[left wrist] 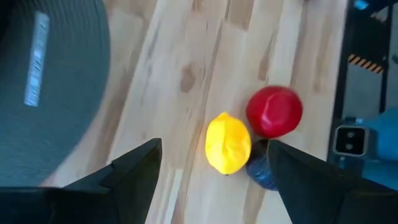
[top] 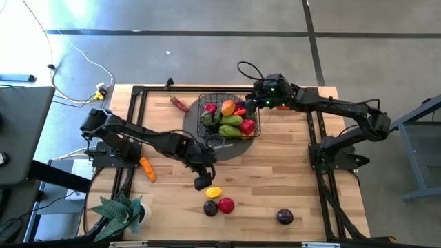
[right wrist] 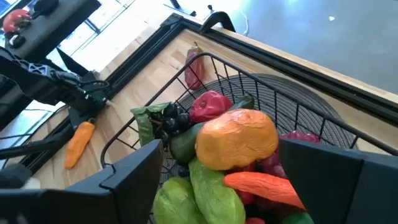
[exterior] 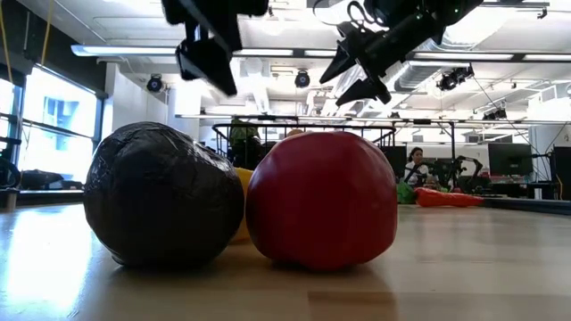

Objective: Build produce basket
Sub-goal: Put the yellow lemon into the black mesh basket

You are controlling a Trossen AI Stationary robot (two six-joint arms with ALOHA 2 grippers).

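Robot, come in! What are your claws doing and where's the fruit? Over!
Left gripper open above yellow lemon. Right gripper open over basket, already heaped with produce. Carrot, plums, red apple loose on table. Nothing blocking.

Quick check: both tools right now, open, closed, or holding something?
Left tool: open, empty, above the yellow lemon.
Right tool: open, empty, over the basket of produce.
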